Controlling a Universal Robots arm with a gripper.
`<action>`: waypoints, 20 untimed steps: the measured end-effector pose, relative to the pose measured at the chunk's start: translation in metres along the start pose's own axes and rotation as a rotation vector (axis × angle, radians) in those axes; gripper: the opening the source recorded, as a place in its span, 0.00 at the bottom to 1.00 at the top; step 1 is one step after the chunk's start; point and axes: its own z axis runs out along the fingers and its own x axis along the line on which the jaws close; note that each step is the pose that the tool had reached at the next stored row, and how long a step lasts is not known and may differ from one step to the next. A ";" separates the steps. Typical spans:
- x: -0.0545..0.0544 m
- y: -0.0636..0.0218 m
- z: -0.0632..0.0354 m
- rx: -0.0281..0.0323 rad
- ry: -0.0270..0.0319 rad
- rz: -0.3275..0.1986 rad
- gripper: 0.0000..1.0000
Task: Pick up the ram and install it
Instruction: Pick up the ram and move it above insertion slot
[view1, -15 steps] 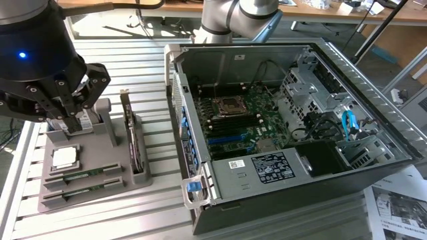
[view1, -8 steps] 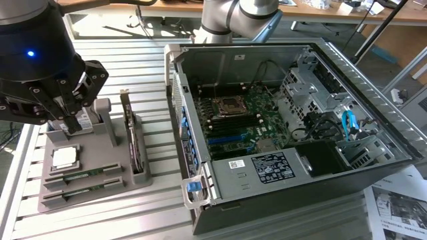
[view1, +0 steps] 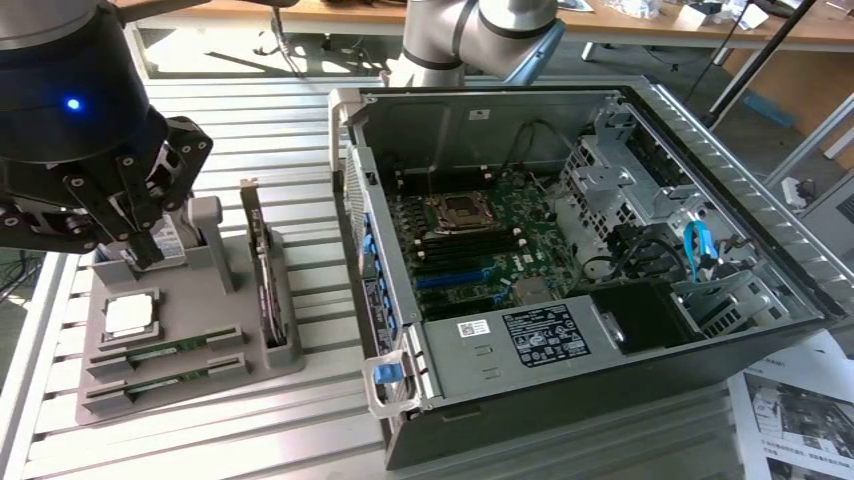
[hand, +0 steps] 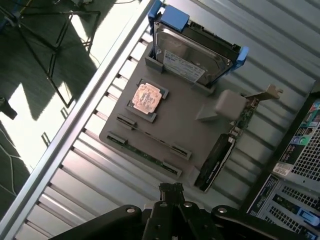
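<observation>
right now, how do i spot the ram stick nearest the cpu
At the exterior view's left, beside the open black computer case, sits a grey plastic holder. Two thin green circuit-board sticks lie there; yours is nearer the square silver chip.

Hangs at ten o'clock in the exterior view as a dark, round wrist (view1: 60, 70) with a small blue light (view1: 74, 103) glowing on its side. Points down, carrying the gripper (view1: 138, 255) slightly to the right, black linkages (view1: 167, 160) narrowing to jaws closed tight against each other. Rises at twelve o'clock as a grey jointed arm (view1: 474, 30), bent at a rounded elbow. Looks along the shut gripper (hand: 171, 189) in the wrist view, dark linkages spreading behind it.
</observation>
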 end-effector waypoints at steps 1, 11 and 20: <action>0.000 0.0000 0.0000 0.0004 0.0011 -0.015 0.11; 0.000 0.0000 0.0000 0.0059 0.0138 -0.179 0.11; 0.000 0.0000 0.0001 0.0077 0.0244 -0.355 0.11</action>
